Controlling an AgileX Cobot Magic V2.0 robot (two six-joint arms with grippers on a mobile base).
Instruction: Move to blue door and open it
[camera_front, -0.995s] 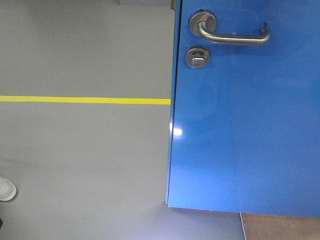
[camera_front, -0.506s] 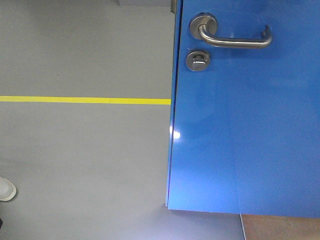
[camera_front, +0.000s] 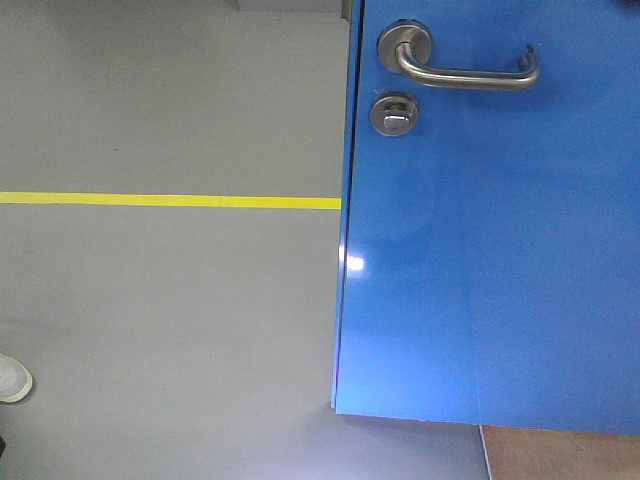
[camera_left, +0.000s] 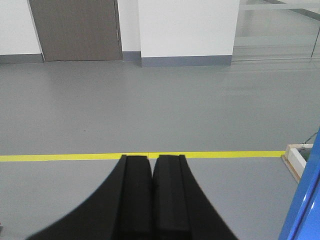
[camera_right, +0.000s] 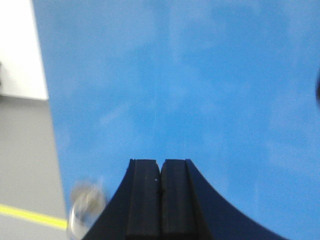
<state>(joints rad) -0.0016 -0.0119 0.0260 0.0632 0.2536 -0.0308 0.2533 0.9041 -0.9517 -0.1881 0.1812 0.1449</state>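
The blue door (camera_front: 490, 250) fills the right half of the front view, its silver lever handle (camera_front: 465, 68) near the top and the round thumb-turn lock (camera_front: 394, 113) just below. The door's left edge stands free against the grey floor. My right gripper (camera_right: 160, 162) is shut with nothing in it, pointing at the blue door (camera_right: 190, 85) close up; a blurred silver fitting (camera_right: 86, 205) shows low to its left. My left gripper (camera_left: 151, 158) is shut and empty, aimed over open floor, with the blue door edge (camera_left: 305, 205) at the lower right.
A yellow floor line (camera_front: 170, 201) runs left from the door edge. A white shoe tip (camera_front: 12, 378) sits at the far left. A brown floor patch (camera_front: 560, 455) lies under the door. In the left wrist view a white wall (camera_left: 187, 27), a brown door (camera_left: 75, 27) and a white frame piece (camera_left: 299, 157) stand beyond.
The handle and lock dipped slightly in the front view half a second ago and are back up now. Otherwise nothing has moved.
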